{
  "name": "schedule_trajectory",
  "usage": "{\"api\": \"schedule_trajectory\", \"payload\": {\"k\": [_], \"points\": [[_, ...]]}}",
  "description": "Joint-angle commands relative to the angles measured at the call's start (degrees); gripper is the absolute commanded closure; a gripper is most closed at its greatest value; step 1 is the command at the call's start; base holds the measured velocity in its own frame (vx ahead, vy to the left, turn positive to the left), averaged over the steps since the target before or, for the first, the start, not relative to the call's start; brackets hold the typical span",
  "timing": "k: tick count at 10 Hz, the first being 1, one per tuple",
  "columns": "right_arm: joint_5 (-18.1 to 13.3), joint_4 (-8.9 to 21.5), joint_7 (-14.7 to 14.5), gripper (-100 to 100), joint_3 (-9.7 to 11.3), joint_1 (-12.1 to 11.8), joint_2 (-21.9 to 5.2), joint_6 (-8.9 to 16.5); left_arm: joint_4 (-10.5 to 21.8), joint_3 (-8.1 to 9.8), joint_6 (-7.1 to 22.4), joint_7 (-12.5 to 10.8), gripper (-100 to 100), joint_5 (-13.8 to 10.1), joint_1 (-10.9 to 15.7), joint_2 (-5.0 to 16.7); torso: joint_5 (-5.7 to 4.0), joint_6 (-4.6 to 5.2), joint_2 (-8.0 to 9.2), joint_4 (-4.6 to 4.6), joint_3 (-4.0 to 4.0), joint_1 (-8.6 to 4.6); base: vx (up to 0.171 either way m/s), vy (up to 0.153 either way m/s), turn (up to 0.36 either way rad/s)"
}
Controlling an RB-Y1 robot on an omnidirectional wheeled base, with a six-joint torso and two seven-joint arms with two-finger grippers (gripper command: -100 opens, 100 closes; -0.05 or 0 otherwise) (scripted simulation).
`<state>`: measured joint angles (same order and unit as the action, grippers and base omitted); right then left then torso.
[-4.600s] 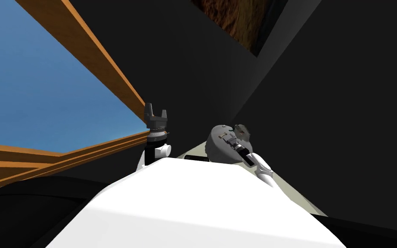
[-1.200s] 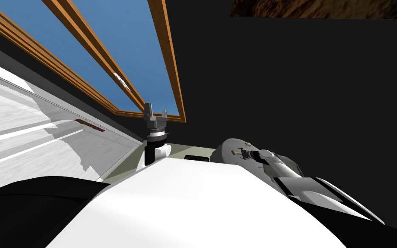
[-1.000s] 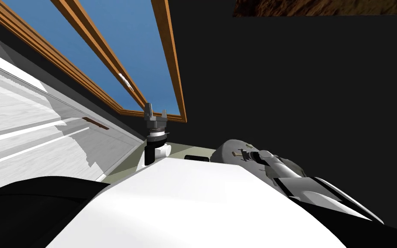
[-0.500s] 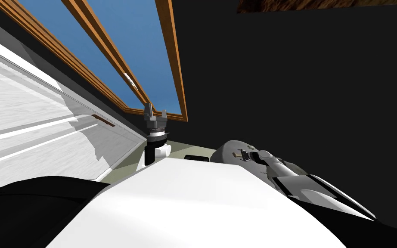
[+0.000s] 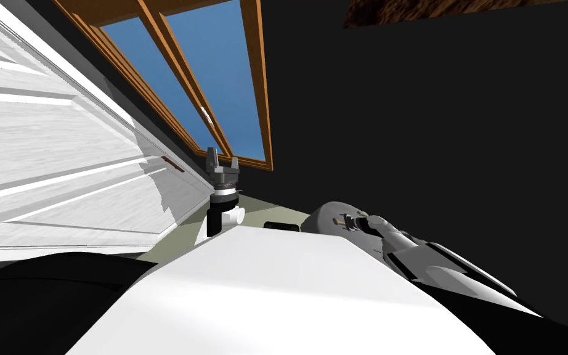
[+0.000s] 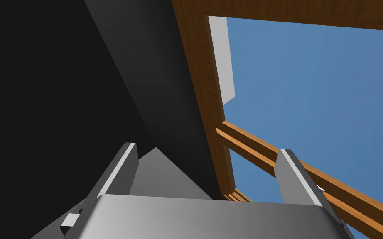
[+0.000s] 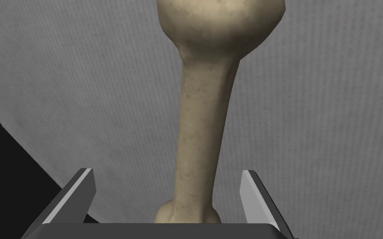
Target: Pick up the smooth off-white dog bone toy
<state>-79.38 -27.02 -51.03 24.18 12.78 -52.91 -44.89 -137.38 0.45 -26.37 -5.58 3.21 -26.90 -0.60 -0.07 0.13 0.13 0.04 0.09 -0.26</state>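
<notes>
The right pincer [image 7: 166, 171] was spread astride the smooth beige bone-shaped toy [image 7: 201, 124] on grey fabric [image 7: 319, 124], seemingly aligned to pinch its shaft; the left pincer [image 6: 207, 148], also spread, hung clear.

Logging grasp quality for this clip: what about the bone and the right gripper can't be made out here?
- Right wrist view: the bone's far knob is cut off by the picture's edge, and its near end is partly behind the right gripper's dark body.
- Head view: the bone is too small to read, and the right forearm covers part of the grey cushion.
</notes>
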Motion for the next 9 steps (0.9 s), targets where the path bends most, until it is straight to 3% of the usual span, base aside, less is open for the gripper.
{"api": "schedule_trajectory", "payload": {"k": [1,2,9], "points": [[2.86,0.46,0.63,-100,2.86,0.41,-0.12,0.75,0.00,0.00,0.00,0.00,0,0.00,0.00,0.00,0.00,0.00,0.00,0.00,0.00,0.00,-0.089,-0.038,0.119],[3.20,0.46,0.63,-100,3.39,0.41,-0.12,0.75,0.00,0.00,0.00,0.00,0,0.00,-0.01,0.00,0.00,0.06,-0.01,-0.01,-0.01,0.04,-0.044,-0.008,-0.020],[15.56,5.09,4.42,-100,16.05,3.81,-0.53,6.08,0.00,0.01,0.00,0.00,0,0.00,-0.01,0.00,-0.01,0.08,-0.02,0.00,-0.01,-0.01,-0.092,-0.034,0.185]]}}
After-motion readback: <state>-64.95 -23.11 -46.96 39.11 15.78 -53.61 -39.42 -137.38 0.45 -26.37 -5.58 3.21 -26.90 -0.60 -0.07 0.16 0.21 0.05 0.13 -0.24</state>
